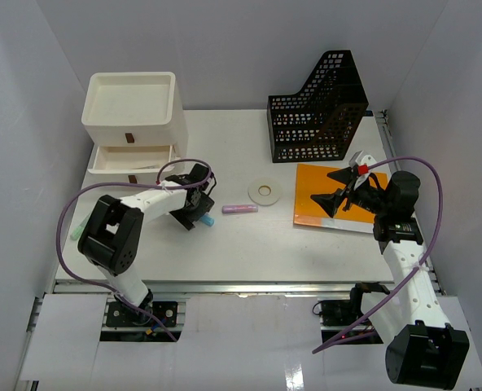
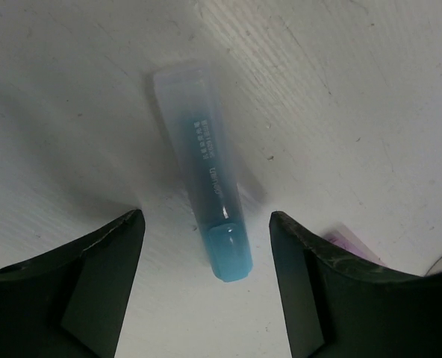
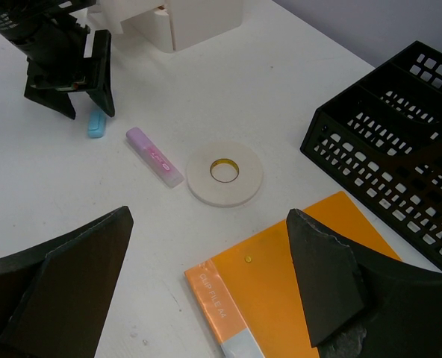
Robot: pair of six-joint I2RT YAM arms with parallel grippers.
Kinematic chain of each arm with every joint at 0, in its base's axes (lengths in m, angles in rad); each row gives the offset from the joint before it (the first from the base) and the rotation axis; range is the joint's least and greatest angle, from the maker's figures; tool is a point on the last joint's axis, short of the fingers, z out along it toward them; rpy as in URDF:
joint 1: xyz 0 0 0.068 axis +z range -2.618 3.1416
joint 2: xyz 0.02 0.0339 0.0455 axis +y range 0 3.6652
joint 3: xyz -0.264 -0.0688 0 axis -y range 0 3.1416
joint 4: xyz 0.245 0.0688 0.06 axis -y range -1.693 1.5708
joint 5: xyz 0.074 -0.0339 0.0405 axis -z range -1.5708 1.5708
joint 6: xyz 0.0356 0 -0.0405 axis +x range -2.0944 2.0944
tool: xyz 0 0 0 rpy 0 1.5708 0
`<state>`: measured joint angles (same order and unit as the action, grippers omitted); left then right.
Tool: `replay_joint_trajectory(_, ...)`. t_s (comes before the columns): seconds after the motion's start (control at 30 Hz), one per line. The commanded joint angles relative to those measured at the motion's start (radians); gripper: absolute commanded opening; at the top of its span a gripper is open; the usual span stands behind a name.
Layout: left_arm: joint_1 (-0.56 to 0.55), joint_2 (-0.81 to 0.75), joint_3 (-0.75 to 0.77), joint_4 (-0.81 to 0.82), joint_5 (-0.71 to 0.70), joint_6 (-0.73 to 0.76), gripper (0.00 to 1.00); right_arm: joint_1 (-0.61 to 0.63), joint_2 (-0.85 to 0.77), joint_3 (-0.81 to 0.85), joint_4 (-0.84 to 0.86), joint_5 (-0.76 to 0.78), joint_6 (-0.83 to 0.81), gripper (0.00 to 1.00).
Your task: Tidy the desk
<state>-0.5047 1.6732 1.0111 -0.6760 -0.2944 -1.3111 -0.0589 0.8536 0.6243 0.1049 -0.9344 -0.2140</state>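
Both grippers spread open over the desk (image 1: 249, 252), the left one straddling a blue tube

The white desk lay under everything, with a tape roll (image 1: 264, 191) flat near its middle. Just beside the roll, to its near left, lay a pink tube (image 1: 240, 209). Farther left of the roll, the blue tube (image 2: 206, 175) lay flat between the fingers of the left gripper (image 2: 206, 220), whose jaws stood apart with a gap on each side, touching nothing. Right of the roll, an orange notebook (image 1: 310, 179) lay flat, and the right gripper (image 3: 207, 220) hovered above it, jaws wide and holding nothing. Behind and right of the roll stood a black mesh file rack (image 1: 318, 106). Behind and well left of the roll stood a white drawer box (image 1: 131, 122), one drawer pulled out
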Motion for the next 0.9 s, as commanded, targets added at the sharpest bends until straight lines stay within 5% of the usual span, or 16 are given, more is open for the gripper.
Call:
replay_joint_trajectory(0.0,-0.008,0.084,0.046,-0.019,-0.024,0.003,0.73,-0.005,-0.008,0.003,0.002,-0.006,-0.009,0.9)
replay_joint_trajectory(0.17,-0.008,0.129,0.034,-0.011,-0.013,0.015,0.63,-0.005,-0.01,0.003,-0.001,-0.006,-0.01,0.9)
replay_joint_trajectory(0.47,-0.048,0.081,-0.008,0.0,-0.049,0.082,0.21,-0.007,-0.02,0.003,-0.002,-0.016,-0.016,0.9)
replay_joint_trajectory(0.87,-0.129,-0.271,0.046,0.022,-0.111,0.17,0.09,-0.012,-0.022,-0.001,0.0,-0.039,-0.017,0.9)
